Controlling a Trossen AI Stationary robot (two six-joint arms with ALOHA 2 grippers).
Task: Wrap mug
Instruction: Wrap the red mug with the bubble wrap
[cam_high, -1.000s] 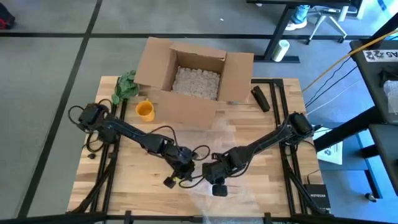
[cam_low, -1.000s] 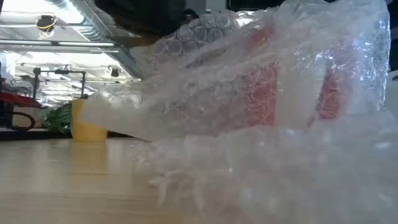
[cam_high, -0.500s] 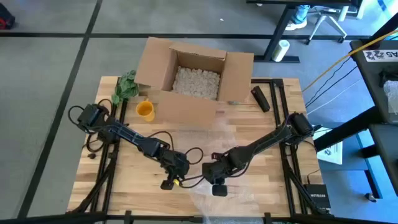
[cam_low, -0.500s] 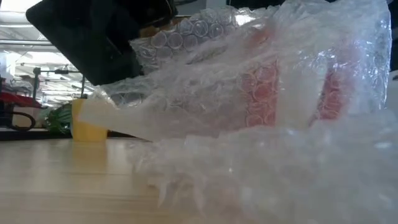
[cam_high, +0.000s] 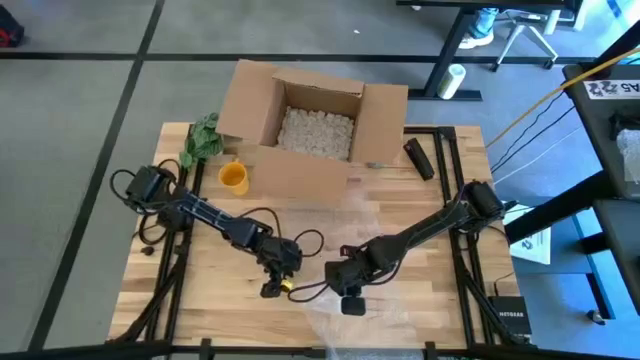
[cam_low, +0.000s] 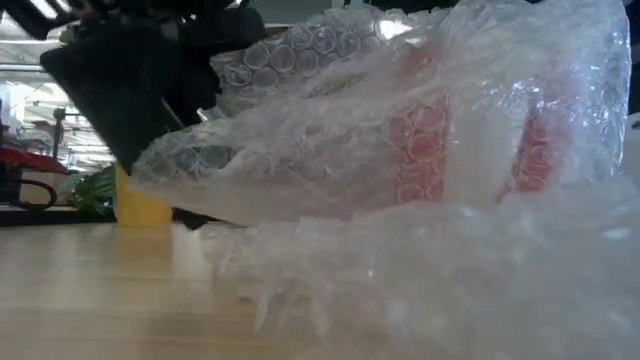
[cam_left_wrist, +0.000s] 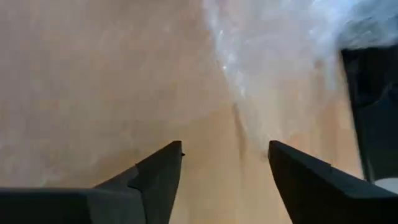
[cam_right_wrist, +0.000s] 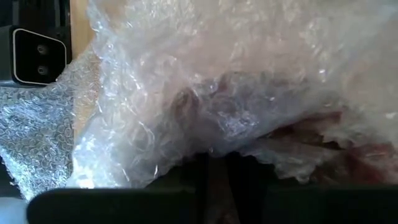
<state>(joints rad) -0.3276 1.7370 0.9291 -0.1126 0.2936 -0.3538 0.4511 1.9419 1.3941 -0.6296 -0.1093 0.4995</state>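
A red mug (cam_low: 420, 150) sits bundled in clear bubble wrap (cam_low: 400, 200) near the table's front middle, with loose wrap (cam_high: 335, 318) spread on the wood around it. My right gripper (cam_high: 343, 288) is over the bundle, shut on the wrap. My left gripper (cam_left_wrist: 225, 158) stands open just left of the bundle over bare wood, with nothing between its fingers and the wrap's edge (cam_left_wrist: 261, 81) beyond them. In the low view it shows as a dark shape (cam_low: 130, 90) at the bundle's left end. My right gripper pinches bunched bubble wrap (cam_right_wrist: 214, 152) between its two fingers, on the bundle around the mug. The red mug (cam_right_wrist: 323, 143) shows through the wrap just beyond the fingers. The bundle rests on the table. How many layers it holds I cannot tell.
A yellow mug (cam_high: 233, 177) stands far left, in front of an open cardboard box (cam_high: 310, 125) filled with packing peanuts. A green object (cam_high: 203, 138) lies at the far left corner and a black object (cam_high: 418, 158) right of the box. Bare wood lies left of the bundle.
My left gripper has come down lower, just left of the bundle. The wrap stays folded over the mug. My right gripper has kept still.
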